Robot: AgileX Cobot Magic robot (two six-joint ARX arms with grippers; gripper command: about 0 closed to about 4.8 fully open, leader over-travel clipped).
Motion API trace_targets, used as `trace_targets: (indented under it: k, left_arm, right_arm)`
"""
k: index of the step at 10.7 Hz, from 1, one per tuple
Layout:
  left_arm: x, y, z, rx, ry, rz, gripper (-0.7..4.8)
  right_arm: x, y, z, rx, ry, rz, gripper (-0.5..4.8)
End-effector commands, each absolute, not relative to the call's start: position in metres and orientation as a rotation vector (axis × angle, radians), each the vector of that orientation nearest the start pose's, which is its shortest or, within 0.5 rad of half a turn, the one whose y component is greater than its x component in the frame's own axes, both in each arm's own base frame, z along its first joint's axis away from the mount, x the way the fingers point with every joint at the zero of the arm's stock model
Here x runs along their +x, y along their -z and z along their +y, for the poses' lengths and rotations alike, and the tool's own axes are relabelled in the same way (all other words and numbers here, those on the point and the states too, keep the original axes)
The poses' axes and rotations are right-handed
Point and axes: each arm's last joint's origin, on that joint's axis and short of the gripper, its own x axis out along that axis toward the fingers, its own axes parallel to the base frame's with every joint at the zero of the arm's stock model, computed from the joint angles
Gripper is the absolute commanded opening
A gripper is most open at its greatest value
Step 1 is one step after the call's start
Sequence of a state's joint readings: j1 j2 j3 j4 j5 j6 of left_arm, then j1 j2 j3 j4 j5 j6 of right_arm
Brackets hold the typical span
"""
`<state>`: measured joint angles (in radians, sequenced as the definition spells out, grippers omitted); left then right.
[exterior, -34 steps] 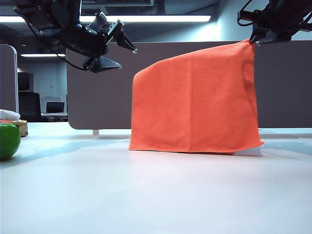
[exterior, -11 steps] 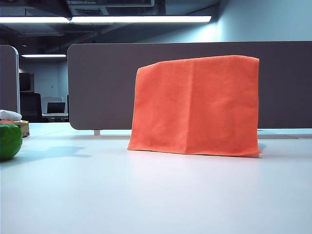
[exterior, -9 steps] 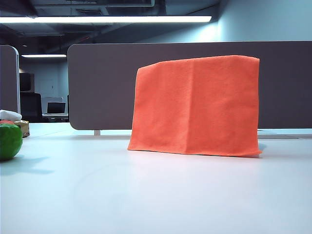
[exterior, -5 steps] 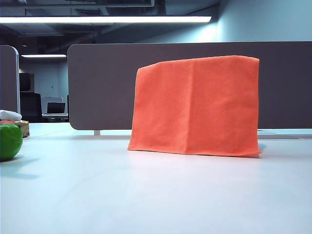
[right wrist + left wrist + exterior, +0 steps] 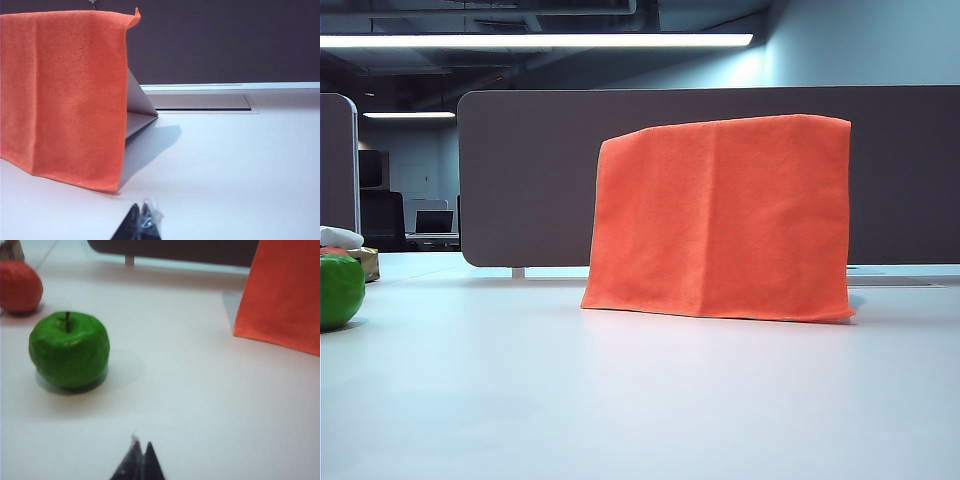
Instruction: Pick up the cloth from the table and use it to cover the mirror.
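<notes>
- Left gripper point(image 5: 139, 460) is hanging low over the table point(image 5: 640, 400) with its tips pressed together, gripping nothing; an apple point(image 5: 69, 350) is sitting just ahead of it.
- Right gripper point(image 5: 142, 222) is likewise hanging with tips together and empty, well apart from the cloth point(image 5: 720, 215).
- Neither arm is showing in the exterior view; only the fingertips are visible, in the wrist views.
- Cloth is draping over an upright shape near the partition point(image 5: 520, 180), top edge running level, lower hem reaching the table. Judgement: it is hanging this way because it is resting on the mirror's top edge, so the covering looks done.
- Mirror glass is not showing anywhere. In the right wrist view a pale slanted panel point(image 5: 137, 112) is peeking out behind the cloth edge, likely its back or stand; I cannot tell which.
- Reddish round thing point(image 5: 19, 286) beyond the apple is getting cut off at the frame edge.
</notes>
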<state>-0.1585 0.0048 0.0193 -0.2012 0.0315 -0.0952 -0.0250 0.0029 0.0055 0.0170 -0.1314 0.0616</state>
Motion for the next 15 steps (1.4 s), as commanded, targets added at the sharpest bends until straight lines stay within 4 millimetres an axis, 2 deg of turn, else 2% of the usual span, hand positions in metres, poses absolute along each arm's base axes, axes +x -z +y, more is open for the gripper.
trace_targets:
  k: [1, 3, 5, 7, 9, 10, 13, 14, 15]
  left_arm:
    - [0.095, -0.151, -0.016, -0.02, 0.183, 0.16, -0.05]
    - [0.096, -0.152, -0.008, -0.013, 0.087, 0.146, -0.05]
    - [0.097, -0.154, -0.004, -0.029, 0.083, 0.129, -0.05]
    - [0.097, -0.154, 0.0, -0.004, 0.035, 0.127, -0.05]
    - [0.097, -0.157, 0.0, -0.003, 0.035, 0.097, -0.05]
    - [0.097, -0.169, -0.001, 0.0, 0.041, -0.023, -0.05]
    - [0.097, -0.168, -0.003, -0.018, 0.127, -0.022, -0.05]
    - [0.096, -0.176, -0.004, -0.036, 0.155, -0.099, -0.05]
    - [0.096, -0.176, -0.004, -0.036, 0.155, -0.094, -0.05]
  right_arm:
    - [0.097, -0.167, 0.001, 0.057, -0.11, -0.025, -0.06]
    - [0.097, -0.168, 0.002, 0.056, -0.141, -0.033, -0.05]
    - [0.097, -0.168, 0.002, 0.055, -0.138, -0.032, -0.05]
    - [0.097, -0.17, -0.001, 0.048, -0.039, -0.058, -0.06]
    - [0.097, -0.172, -0.001, 0.047, -0.031, -0.073, -0.05]
    - [0.097, -0.173, 0.002, -0.082, -0.135, -0.094, -0.06]
    - [0.097, -0.173, 0.0, -0.082, -0.054, -0.087, -0.06]
    - [0.097, -0.169, -0.002, 0.014, 0.003, -0.051, -0.05]
    - [0.097, -0.169, -0.002, 0.014, 0.003, -0.051, -0.05]
